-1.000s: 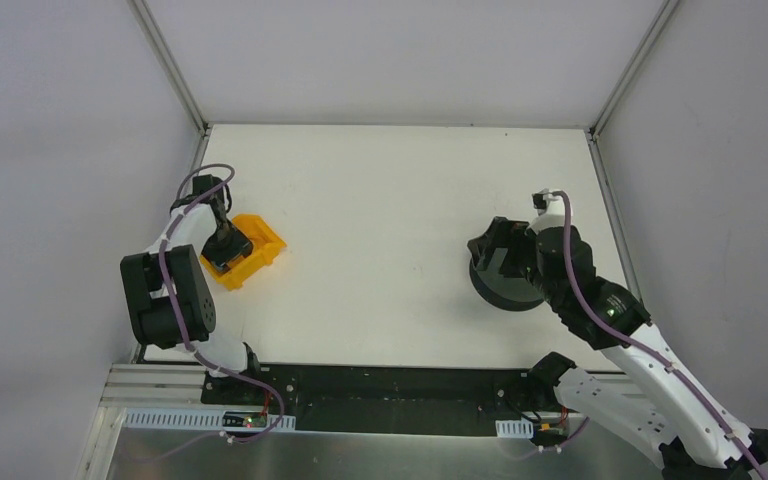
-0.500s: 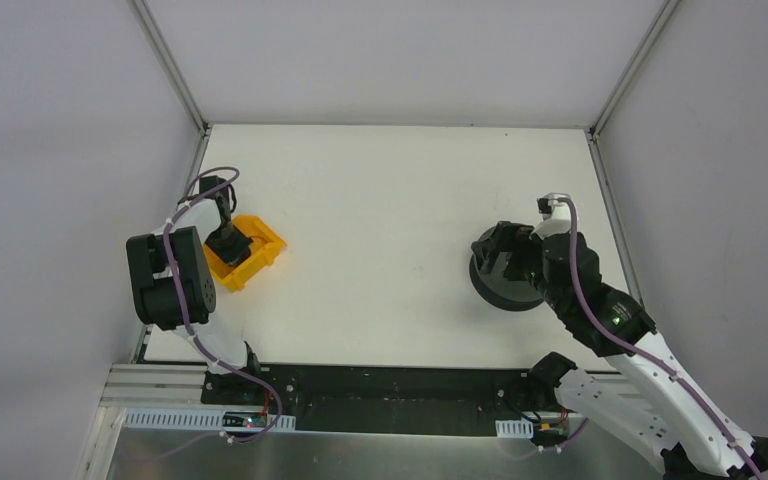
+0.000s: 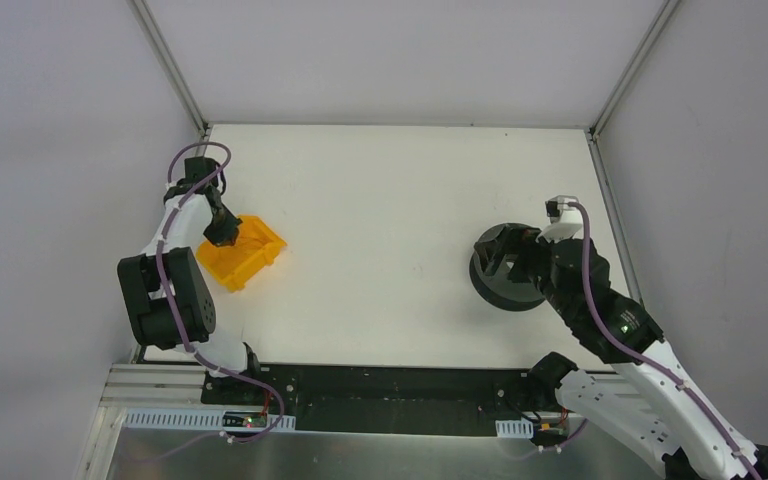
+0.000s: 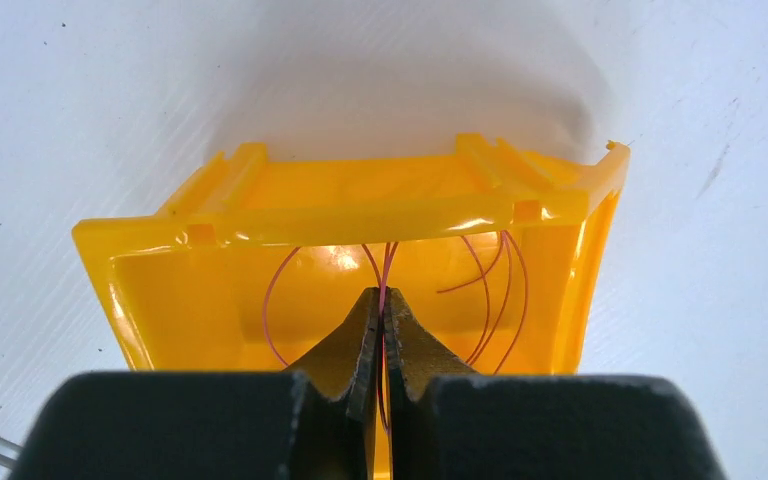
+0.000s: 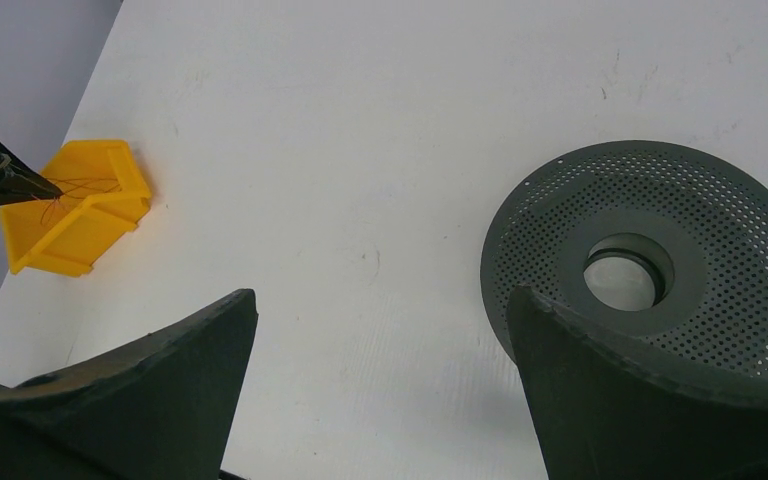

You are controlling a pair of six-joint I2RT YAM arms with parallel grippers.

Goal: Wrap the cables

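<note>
1. Compared with a second ago, we find the left gripper (image 4: 381, 300) has shifted slightly toward the back wall, still over the yellow plastic bin (image 4: 340, 205). The right arm has barely moved.
2. The left gripper's fingers are pinched tight on the very thin reddish-brown wire (image 4: 385, 270), whose loose loops lie inside the bin.
3. The left arm folds sharply at the elbow, wrist pointing down.
4. The right gripper (image 5: 380, 295) is spread wide, holding nothing, above the left side of the dark grey perforated spool (image 5: 720, 230), which lies flat on the white table (image 3: 380, 190).
</note>
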